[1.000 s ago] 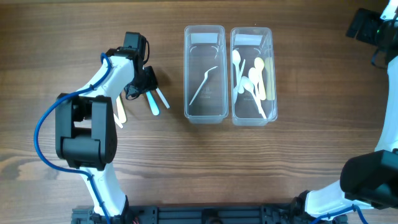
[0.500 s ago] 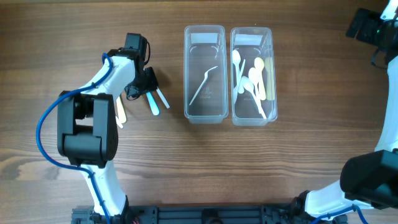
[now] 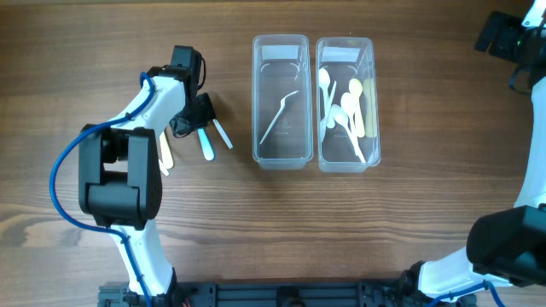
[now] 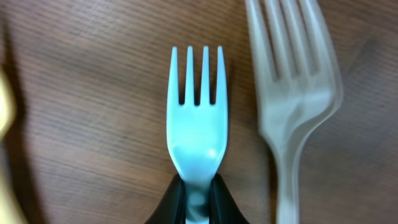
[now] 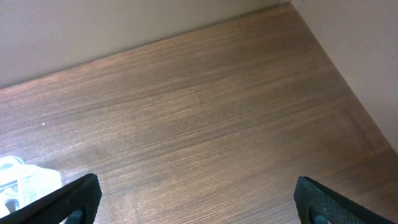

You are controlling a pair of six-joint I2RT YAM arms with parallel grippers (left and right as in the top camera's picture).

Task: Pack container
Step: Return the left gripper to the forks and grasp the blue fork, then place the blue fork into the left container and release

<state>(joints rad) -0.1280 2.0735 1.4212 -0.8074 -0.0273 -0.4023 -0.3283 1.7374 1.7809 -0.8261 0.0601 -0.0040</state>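
Observation:
My left gripper (image 4: 198, 200) is shut on the neck of a light blue plastic fork (image 4: 196, 118), which lies flat on the wood with its tines pointing away. From above, the left gripper (image 3: 198, 115) and the blue fork (image 3: 207, 143) sit left of two clear containers. The left container (image 3: 280, 39) holds one white fork (image 3: 280, 115). The right container (image 3: 345, 40) holds several white and cream spoons (image 3: 345, 107). My right gripper (image 5: 196, 205) is open over bare wood at the far right corner (image 3: 503, 34).
A white fork (image 4: 297, 106) lies just right of the blue one, also seen from above (image 3: 222, 134). Cream utensils (image 3: 165, 153) lie beside the left arm. A corner of a container (image 5: 25, 177) shows at the left edge of the right wrist view.
My left gripper has shut on the blue fork, and the fork has shifted slightly on the table. The right arm has not moved.

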